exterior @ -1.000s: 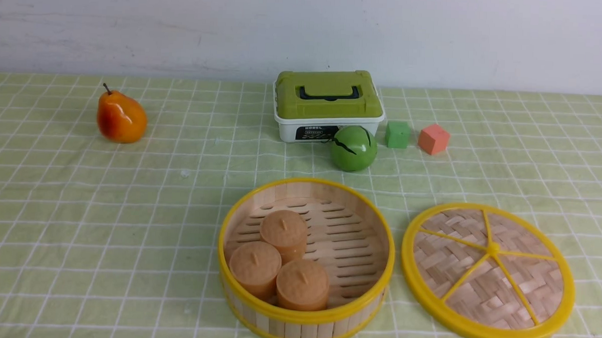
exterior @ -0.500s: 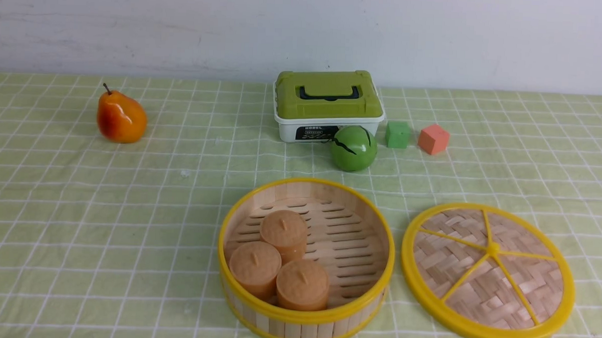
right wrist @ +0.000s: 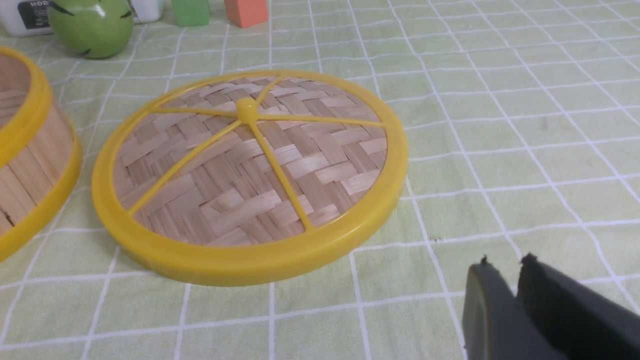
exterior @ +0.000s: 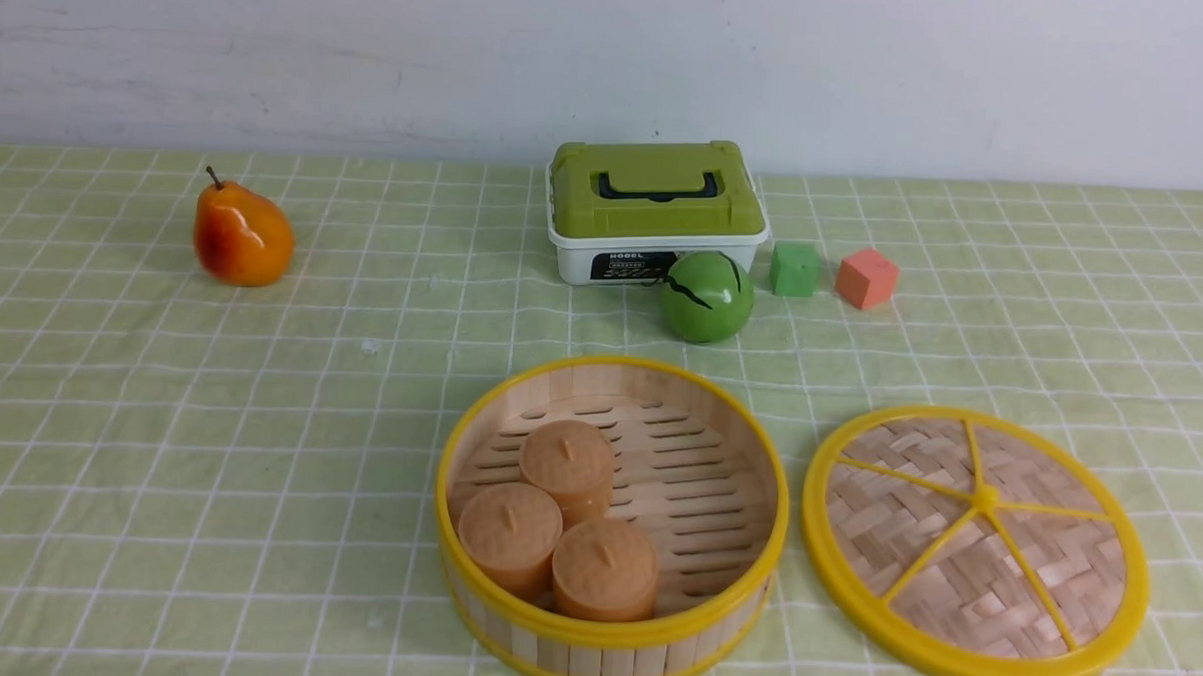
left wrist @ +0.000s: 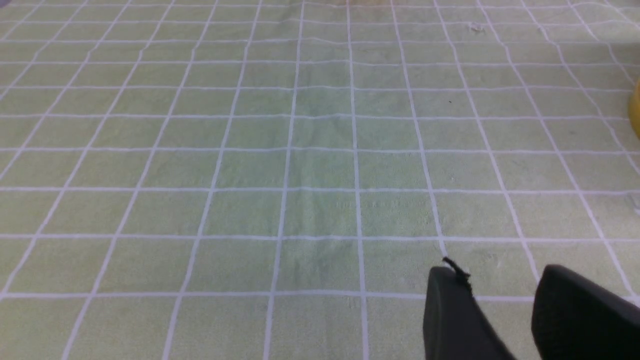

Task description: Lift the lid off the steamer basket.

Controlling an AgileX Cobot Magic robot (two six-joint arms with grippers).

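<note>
Front: lid flat on cloth just right of open steamer basket, so removal looks done. Left wrist: my left gripper parted, empty. Right wrist: my right gripper nearly closed, empty, near lid.

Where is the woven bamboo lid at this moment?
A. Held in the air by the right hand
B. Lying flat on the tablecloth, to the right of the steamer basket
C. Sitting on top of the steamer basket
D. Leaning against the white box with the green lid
B: the lid lies flat on the checked tablecloth, to the right of the open steamer basket, and no hand touches it.
</note>
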